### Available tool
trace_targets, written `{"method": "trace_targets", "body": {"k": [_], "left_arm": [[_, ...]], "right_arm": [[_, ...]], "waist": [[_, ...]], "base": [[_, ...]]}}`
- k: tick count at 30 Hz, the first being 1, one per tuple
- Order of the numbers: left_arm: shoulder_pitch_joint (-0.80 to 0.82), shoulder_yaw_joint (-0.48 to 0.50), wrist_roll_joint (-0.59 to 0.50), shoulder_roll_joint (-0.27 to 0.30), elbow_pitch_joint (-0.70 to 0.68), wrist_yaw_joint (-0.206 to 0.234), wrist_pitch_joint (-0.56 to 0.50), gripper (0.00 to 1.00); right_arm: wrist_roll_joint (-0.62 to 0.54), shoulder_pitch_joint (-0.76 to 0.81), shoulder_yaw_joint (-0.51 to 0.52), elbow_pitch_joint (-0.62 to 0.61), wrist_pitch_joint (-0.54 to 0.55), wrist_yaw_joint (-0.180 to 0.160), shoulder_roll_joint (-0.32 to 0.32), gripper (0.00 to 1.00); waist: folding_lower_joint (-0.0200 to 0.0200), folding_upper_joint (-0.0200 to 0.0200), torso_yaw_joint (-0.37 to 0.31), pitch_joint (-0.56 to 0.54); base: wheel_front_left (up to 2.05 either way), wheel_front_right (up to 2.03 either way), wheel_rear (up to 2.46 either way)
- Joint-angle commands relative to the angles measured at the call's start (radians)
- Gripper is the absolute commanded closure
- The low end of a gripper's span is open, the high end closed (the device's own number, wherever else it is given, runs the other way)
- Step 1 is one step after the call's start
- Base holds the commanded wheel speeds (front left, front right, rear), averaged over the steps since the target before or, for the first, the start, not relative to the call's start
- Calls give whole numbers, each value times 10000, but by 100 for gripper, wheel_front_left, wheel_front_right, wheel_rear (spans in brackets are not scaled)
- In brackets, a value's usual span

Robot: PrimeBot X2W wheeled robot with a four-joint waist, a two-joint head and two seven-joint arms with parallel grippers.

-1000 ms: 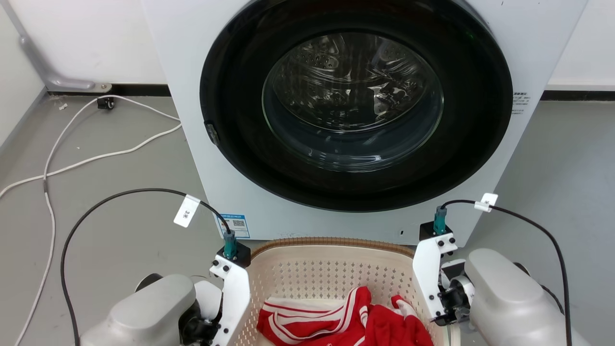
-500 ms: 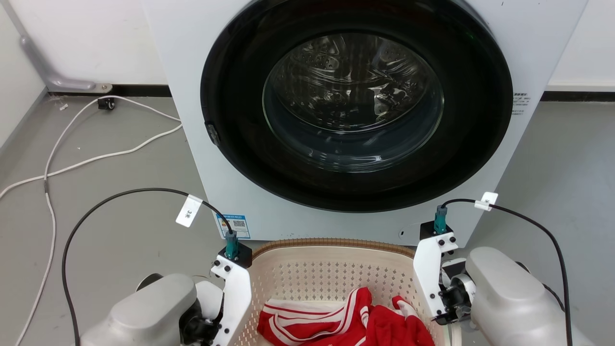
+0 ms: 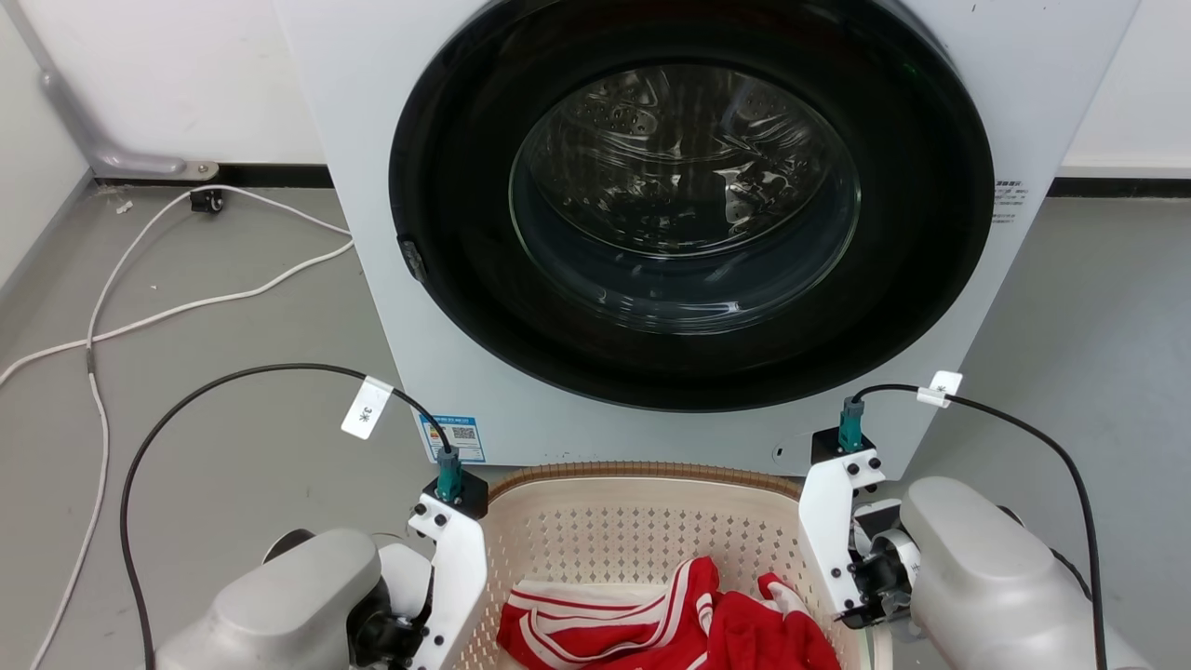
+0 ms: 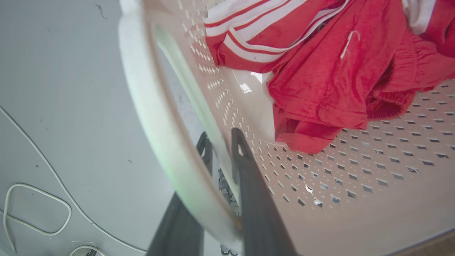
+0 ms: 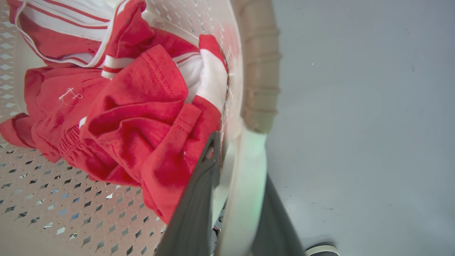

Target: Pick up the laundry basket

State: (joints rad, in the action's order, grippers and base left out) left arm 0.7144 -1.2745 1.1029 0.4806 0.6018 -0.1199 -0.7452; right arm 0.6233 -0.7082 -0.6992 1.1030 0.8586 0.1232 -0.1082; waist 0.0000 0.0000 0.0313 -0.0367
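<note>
Against washer (image 3: pixel 689 233) foot on floor (image 3: pixel 233 307), basket (image 3: pixel 642 521) sitting; I'm holding left gripper (image 4: pixel 220 140), right gripper (image 5: pixel 238 160) narrow, each pinching one side wall. Risk: thin wall flexing, grip slipping; uneven lift tilting basket, clothes (image 3: pixel 670 623) spilling.

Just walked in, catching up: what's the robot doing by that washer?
It is gripping the laundry basket with both arms: the left pincer and right pincer each straddle a side wall. Red clothes lie inside; the closed washer stands just ahead. Whether the basket has left the floor is unclear.
</note>
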Motion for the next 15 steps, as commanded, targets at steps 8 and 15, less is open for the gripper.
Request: {"method": "trace_targets", "body": {"k": [8, 15], "left_arm": [[67, -112, -66, -157, -141, -182, -125, 100], [96, -115, -83, -142, -212, -189, -277, 100]], "right_arm": [[-61, -400, -271, -59, -123, 136, -8, 100], [60, -463, -319, -7, -158, 136, 12, 100]], "waist": [[0, 0, 3, -33], [0, 0, -2, -33]], "base": [[0, 0, 0], [0, 0, 0]]}}
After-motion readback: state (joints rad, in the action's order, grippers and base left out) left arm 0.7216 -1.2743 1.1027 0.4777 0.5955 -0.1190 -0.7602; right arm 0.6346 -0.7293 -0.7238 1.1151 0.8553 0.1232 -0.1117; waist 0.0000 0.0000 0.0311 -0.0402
